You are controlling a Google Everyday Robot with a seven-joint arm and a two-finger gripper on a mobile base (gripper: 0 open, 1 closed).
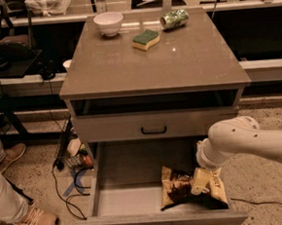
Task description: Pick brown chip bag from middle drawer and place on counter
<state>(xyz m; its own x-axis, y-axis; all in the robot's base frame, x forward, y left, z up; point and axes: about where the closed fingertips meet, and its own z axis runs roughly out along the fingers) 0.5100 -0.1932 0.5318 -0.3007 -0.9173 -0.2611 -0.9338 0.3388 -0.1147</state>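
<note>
The brown chip bag (pixel 178 187) lies crumpled on the floor of the open middle drawer (pixel 123 199), at its front right. My white arm comes in from the right and bends down into the drawer. My gripper (pixel 203 178) is at the bag's right half, right over or on it. The arm's end hides how it meets the bag. The counter (pixel 152 69) is the wide grey-brown top above.
On the counter's far part stand a white bowl (pixel 108 23), a green-topped yellow sponge (pixel 145 39) and a green can (pixel 174 19) on its side. A shut shallower drawer front (pixel 153 125) is above the open drawer. A person's legs (pixel 11 203) and floor cables (pixel 70 178) are at left.
</note>
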